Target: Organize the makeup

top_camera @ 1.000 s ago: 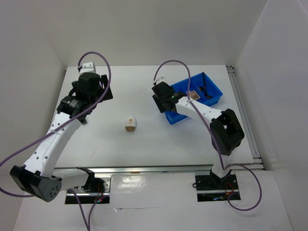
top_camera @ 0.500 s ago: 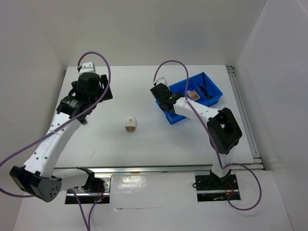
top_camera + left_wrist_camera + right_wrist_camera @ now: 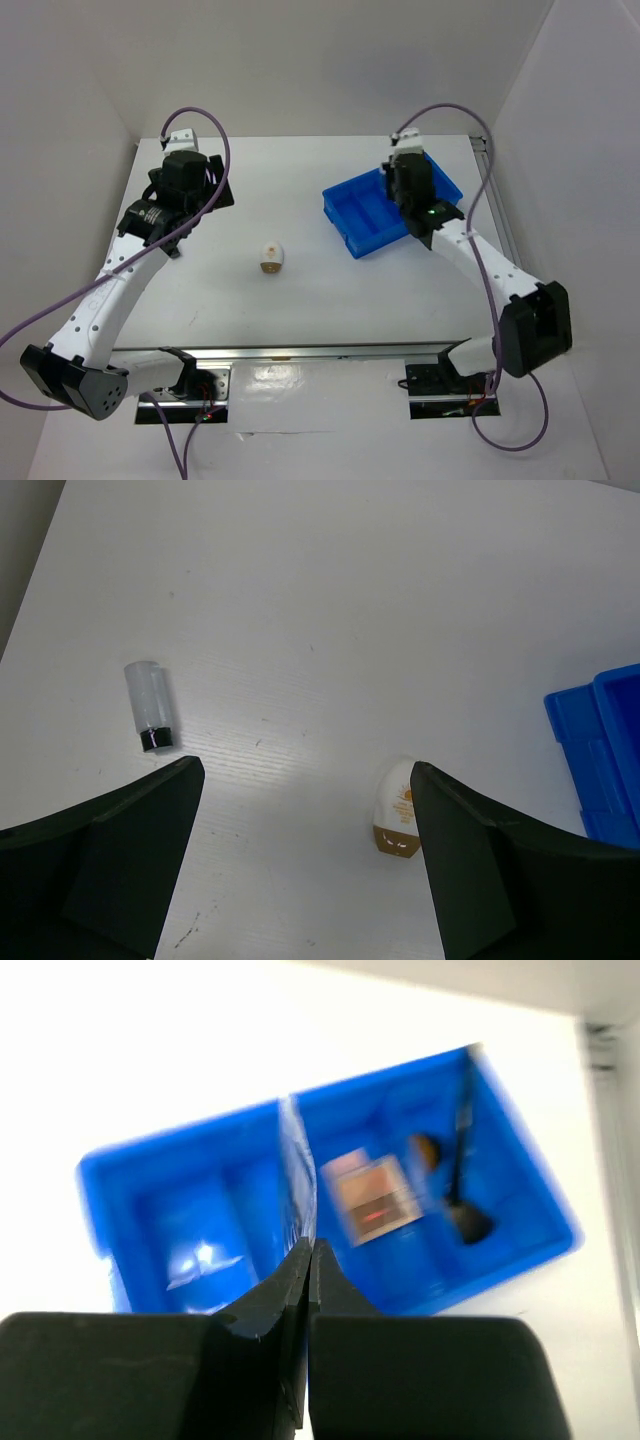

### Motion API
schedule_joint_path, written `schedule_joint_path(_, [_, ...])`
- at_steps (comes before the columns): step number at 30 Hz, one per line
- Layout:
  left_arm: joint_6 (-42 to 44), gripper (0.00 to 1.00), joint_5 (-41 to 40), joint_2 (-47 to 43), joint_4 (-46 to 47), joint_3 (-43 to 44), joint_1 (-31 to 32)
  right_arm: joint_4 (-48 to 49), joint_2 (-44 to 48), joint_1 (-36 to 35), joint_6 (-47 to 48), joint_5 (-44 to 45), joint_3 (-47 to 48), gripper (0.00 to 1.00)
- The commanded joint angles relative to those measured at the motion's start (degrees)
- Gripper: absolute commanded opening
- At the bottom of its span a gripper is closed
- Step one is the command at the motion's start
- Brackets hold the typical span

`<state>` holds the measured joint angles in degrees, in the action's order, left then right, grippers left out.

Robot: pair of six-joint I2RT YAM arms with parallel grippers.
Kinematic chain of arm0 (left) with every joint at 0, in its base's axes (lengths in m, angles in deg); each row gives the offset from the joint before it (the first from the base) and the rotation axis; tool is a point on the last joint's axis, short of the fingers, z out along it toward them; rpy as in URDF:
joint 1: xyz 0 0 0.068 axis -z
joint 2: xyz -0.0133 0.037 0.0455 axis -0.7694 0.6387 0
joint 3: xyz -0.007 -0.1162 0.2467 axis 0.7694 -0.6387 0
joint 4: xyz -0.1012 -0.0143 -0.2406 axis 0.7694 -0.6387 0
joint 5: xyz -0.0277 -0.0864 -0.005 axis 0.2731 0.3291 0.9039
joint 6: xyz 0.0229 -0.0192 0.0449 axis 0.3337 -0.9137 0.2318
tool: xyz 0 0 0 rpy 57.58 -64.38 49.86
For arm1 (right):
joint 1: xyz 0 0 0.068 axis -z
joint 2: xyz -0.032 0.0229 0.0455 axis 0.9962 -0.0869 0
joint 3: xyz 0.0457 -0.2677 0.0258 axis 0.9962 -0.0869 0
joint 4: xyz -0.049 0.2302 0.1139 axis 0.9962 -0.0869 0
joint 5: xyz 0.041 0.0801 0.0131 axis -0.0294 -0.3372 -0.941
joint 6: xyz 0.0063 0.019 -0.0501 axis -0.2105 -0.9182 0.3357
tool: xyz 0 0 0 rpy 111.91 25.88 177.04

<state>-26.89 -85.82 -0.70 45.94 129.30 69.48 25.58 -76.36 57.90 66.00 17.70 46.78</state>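
A white egg-shaped sponge (image 3: 271, 256) with a tan base lies alone mid-table; the left wrist view shows the sponge (image 3: 397, 820) beside my right finger. My left gripper (image 3: 307, 770) hangs open and empty above the table at the far left (image 3: 205, 190). The blue tray (image 3: 362, 212) holds a pink/tan compact (image 3: 372, 1195) and thin black brushes (image 3: 462, 1175) in its right compartments. My right gripper (image 3: 311, 1245) is shut on a thin, whitish item, its tips over the tray's middle divider; from above this gripper (image 3: 400, 195) covers the tray's right part.
A small clear vial with a black cap (image 3: 150, 705) lies on the table left of the sponge. The tray's left compartments (image 3: 200, 1220) look bare. White walls enclose the table on three sides, and a metal rail (image 3: 500, 230) runs along the right edge.
My right arm swung from the tray's left corner across to its right side, and its jaws closed. The left arm and the sponge stayed put.
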Motion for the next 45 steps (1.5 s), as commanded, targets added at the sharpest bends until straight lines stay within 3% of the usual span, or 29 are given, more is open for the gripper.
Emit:
schedule_joint_path(1, [0.1,0.99,-0.3,-0.9,0.8,1.6,-0.1,14.3,4.3,7.0,-0.9,-11.2,-5.7,0.0])
schedule_joint_path(9, [0.1,0.99,-0.3,-0.9,0.3,2.3,-0.1,22.7,6.9,13.7,-7.7,-19.9,-13.9,0.0])
schedule_joint_path(13, [0.1,0.99,-0.9,-0.9,0.3,2.3,-0.1,25.7,11.4,13.8,-10.1,-19.9,-17.0,0.0])
schedule_joint_path(21, [-0.4,0.99,0.2,-0.4,0.3,2.3,-0.1,25.2,15.4,12.5,-9.5,-20.9,-14.4,0.0])
schedule_joint_path(45, [-0.4,0.99,-1.4,-0.4,-0.8,2.3,-0.1,27.9,5.1,11.9,-11.6,-27.2,-13.2,0.0])
